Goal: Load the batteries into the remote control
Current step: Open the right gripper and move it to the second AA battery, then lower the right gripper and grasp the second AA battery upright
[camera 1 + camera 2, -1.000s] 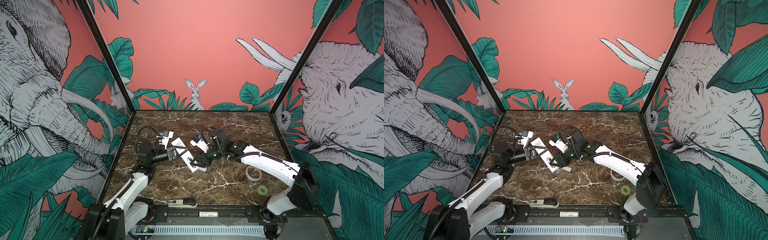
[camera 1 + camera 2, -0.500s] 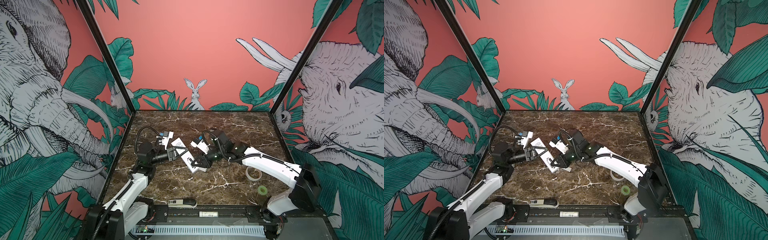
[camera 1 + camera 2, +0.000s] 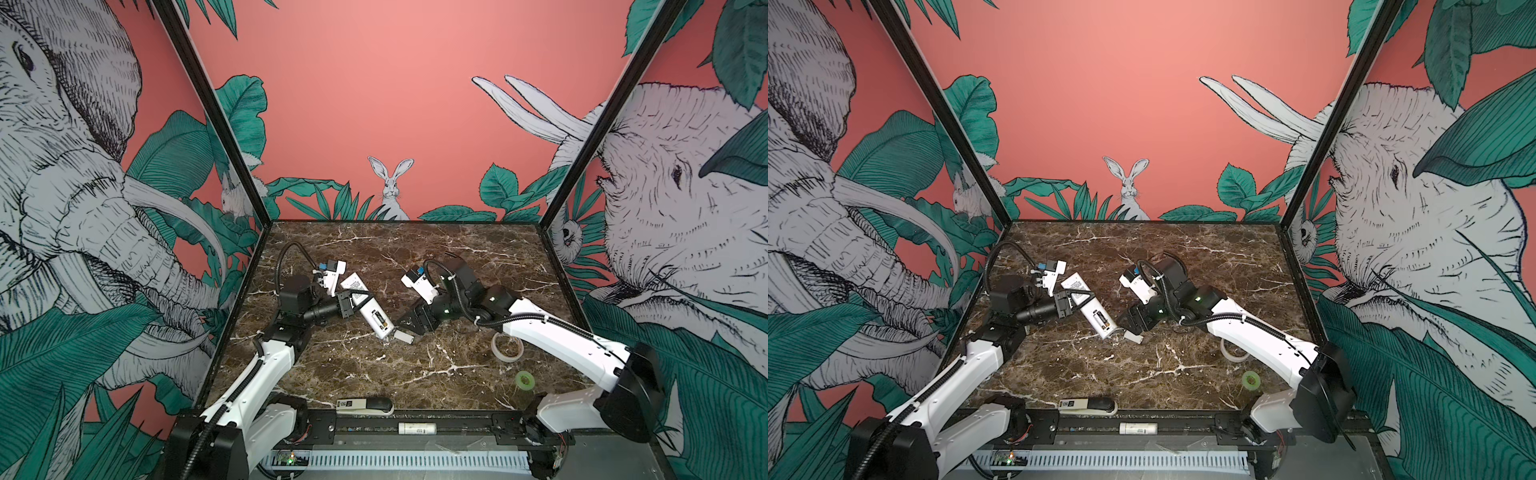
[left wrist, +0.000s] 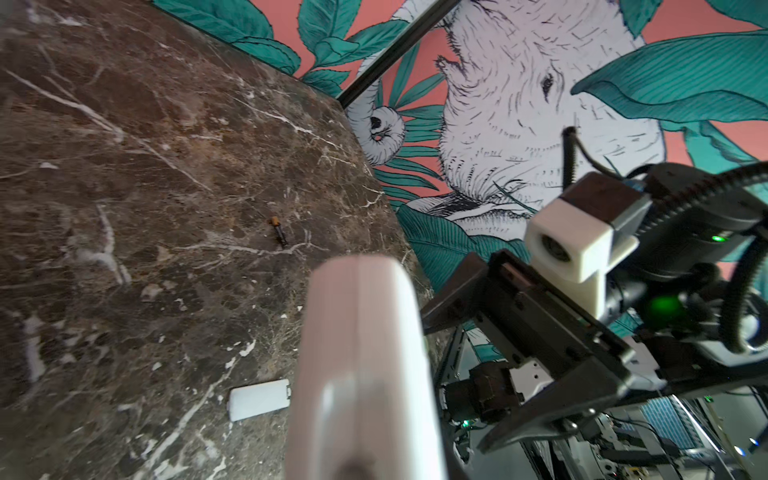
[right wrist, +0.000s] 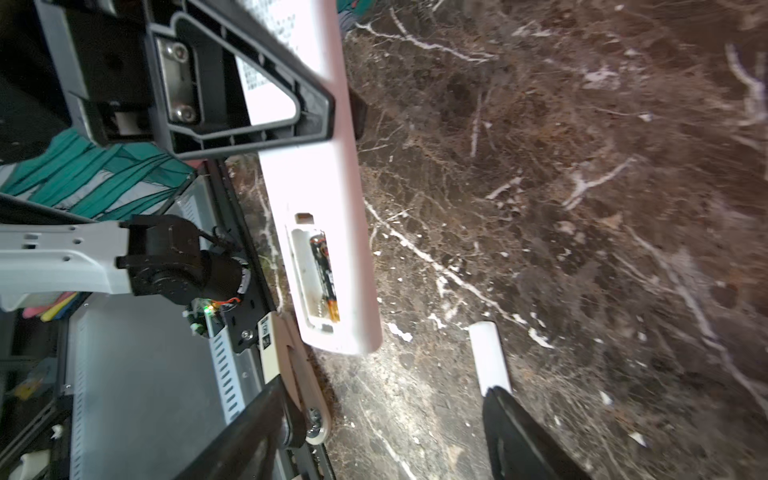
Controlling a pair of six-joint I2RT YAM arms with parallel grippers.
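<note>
1. The table [image 3: 374,370] is dark brown marble with white veins. The walls [image 3: 374,104] on three sides are coral, painted with elephants, a rabbit and green leaves. A stapler [image 3: 365,406] lies at the front edge, and a tape roll [image 3: 495,345] lies to the right.
2. The left arm [image 3: 270,365] rises from the front-left corner, its wrist turned level toward the middle. The left claw [image 3: 360,300] is clenched across the body of the remote control [image 3: 376,318].
3. The right arm [image 3: 561,336] reaches from the front-right corner toward the middle, its wrist tipped down at the table. The right claw [image 5: 384,390] is released, with its jaws wide apart and nothing between them.
4. The remote control slants from back left to front right, its open battery bay facing up. Its free end is just beside the right claw. I cannot tell whether that end touches the table.
5. A loaded battery [image 5: 325,274] sits along one side of the bay.
6. A loose battery [image 4: 279,230] lies on the table, well apart from both claws.
7. The white cover piece [image 5: 488,357] lies flat on the table, well below the right claw [image 5: 496,392].
</note>
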